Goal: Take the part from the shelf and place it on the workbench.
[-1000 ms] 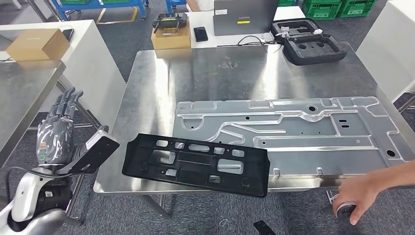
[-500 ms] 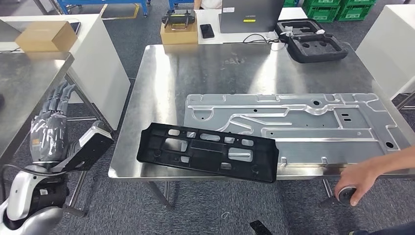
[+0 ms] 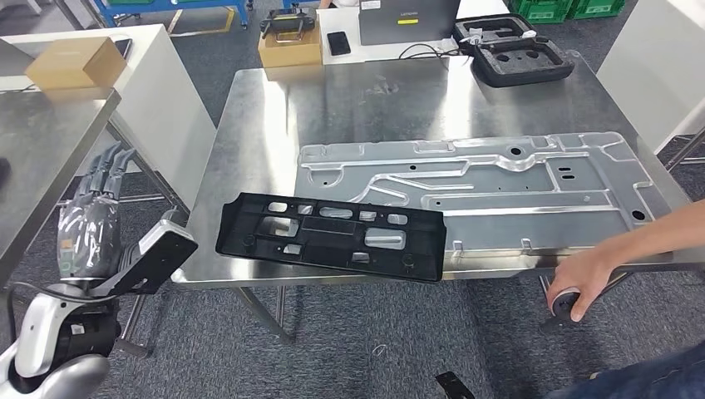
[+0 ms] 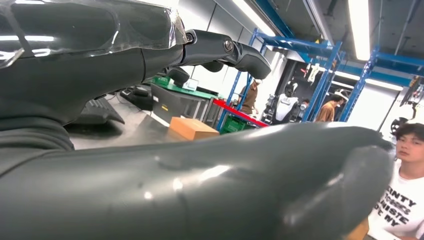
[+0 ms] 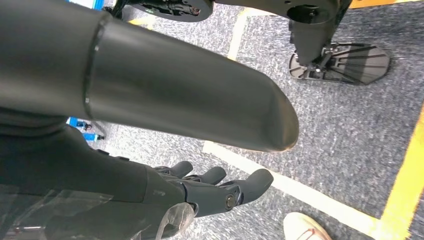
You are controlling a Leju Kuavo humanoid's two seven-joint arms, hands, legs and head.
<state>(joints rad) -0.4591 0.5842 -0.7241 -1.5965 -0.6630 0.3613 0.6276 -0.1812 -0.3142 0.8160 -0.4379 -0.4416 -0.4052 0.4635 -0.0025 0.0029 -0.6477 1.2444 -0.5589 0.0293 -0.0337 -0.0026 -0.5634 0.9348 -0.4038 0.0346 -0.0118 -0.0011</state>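
Lying flat on the steel workbench, the black plastic part sits at the near edge, its near long side slightly overhanging. Long axis runs roughly 9-to-3 o'clock across the head view, tilted a bit so the rt end drops toward 4 o'clock; openings face up. Behind it, partly overlapped at its far side, is the big aluminium plate.

Left hand hangs off the bench's left corner, fingers extended and loosely apart, holding nothing; from it the part lies toward 3 o'clock, near but not touching. Right hand hangs over the floor in the rt wrist view, fingers gently curved and apart, nothing in them. So left hand is the nearer one.

Judgement: part looks already placed; what's left is prob. just keeping the arms clear, or a nudge inward along 12 o'clock if the overhang matters.

A person's hand reaches to a dark knob-like thing below the bench edge at rt.
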